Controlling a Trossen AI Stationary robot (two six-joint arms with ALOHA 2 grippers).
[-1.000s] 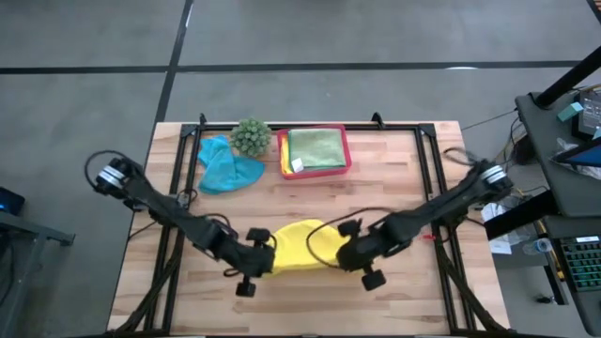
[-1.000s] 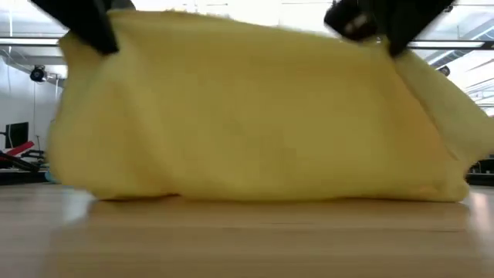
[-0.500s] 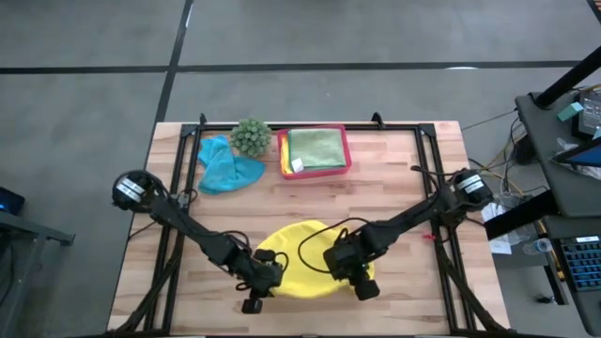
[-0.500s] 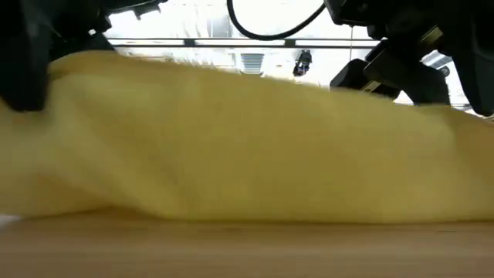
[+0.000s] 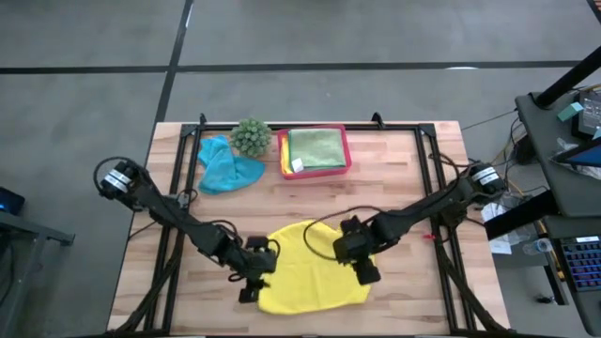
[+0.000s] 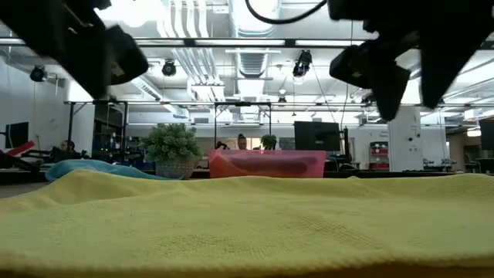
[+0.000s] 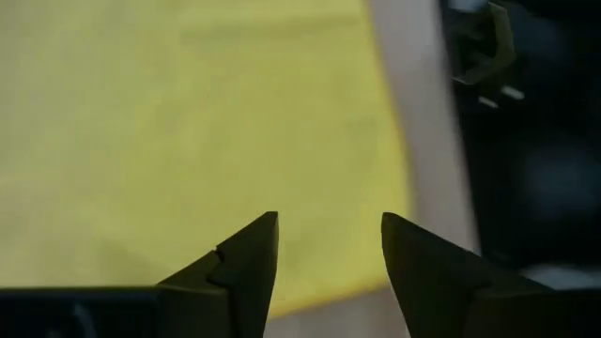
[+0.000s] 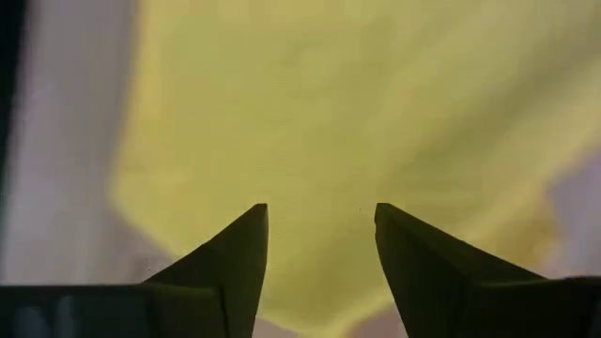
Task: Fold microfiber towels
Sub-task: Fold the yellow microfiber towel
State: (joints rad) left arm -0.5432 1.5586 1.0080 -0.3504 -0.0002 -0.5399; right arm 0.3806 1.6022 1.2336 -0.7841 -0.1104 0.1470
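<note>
The yellow microfiber towel (image 5: 310, 272) lies spread on the near part of the worktop (image 5: 413, 188), directly under and between the two end effectors. The left end effector (image 5: 252, 279) hangs just above the towel's left edge with its fingers parted and nothing between them; its wrist view shows yellow cloth, its edge and bare table below the gap. The right end effector (image 5: 366, 271) hangs over the towel's right edge, likewise open and empty, clear of the cloth in the low view.

Judging from this, the step in hand is laying out the first towel for folding: it is down and released, lying fairly flat, though its outline looks rounded and uneven on the side away from the end effectors, so it may not be squarely spread.

The next move likely calls for each end effector to drop to a corner or edge on its own side, pinch a single layer without bunching, and carry that edge across to meet the opposite one, both arms moving together so the fold line stays straight.

Well beyond the end effectors, a teal blue towel (image 5: 227, 164) lies crumpled beside a small spiky green plant (image 5: 251, 137), and a light green towel (image 5: 315, 147) sits in the pink tray (image 5: 347, 150), waiting their turn
</note>
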